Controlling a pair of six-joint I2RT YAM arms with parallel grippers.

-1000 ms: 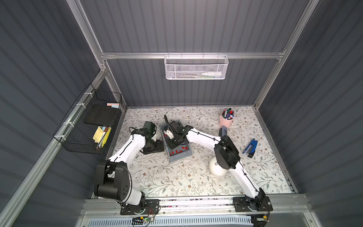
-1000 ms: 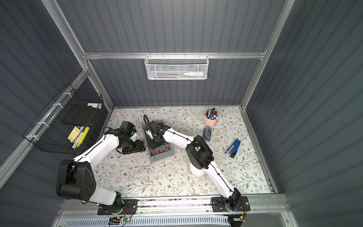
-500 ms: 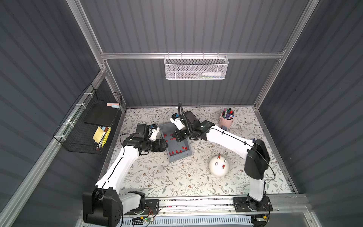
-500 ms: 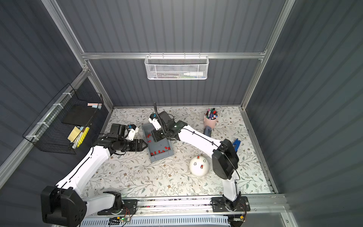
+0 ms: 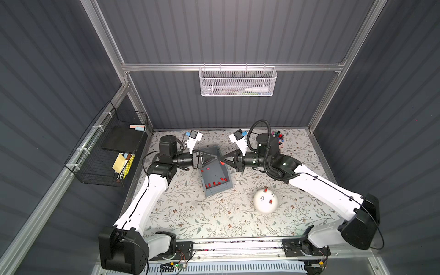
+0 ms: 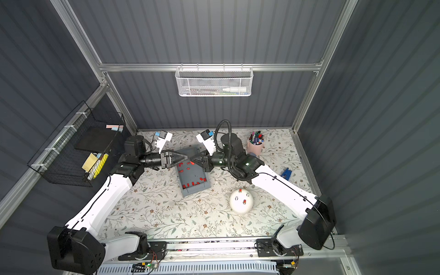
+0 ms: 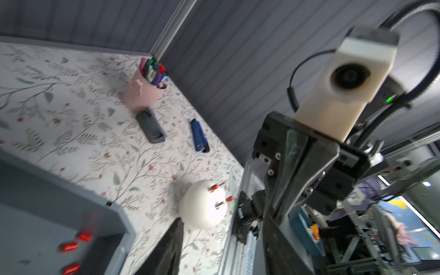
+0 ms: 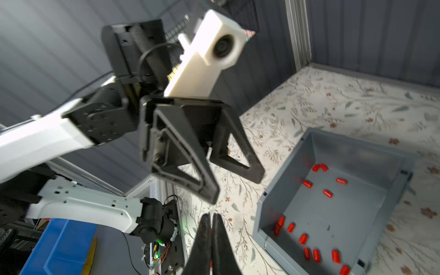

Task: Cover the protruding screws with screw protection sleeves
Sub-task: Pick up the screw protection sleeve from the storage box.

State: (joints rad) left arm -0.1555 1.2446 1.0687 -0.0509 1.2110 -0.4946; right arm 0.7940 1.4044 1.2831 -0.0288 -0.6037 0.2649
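The white dome [image 5: 265,204] [image 6: 241,204] stands at the front right. Two of its protruding screws wear red caps [image 5: 270,202] and two are bare [image 5: 262,197]. Loose screw protection sleeves [image 5: 215,183] [image 8: 327,193] lie in the grey bin [image 5: 217,191] [image 8: 357,152]. Both grippers hover above the bin, tip to tip. My right gripper [image 5: 220,159] [image 8: 211,219] is shut, and a sliver of a red sleeve shows between its pads. My left gripper [image 5: 216,157] [image 8: 235,187] faces it with its fingers apart and nothing between them.
A pink cup of marker pens [image 6: 255,142] stands at the back right, behind my right arm. A grey case [image 7: 153,129] and a blue tool [image 6: 287,173] lie near it. A black wire basket [image 5: 112,152] hangs on the left wall and a white mesh basket [image 5: 238,82] on the back wall.
Both arms have lifted from the bin and turned, so the grippers now face each other tip to tip. My right arm has swung off the dome.
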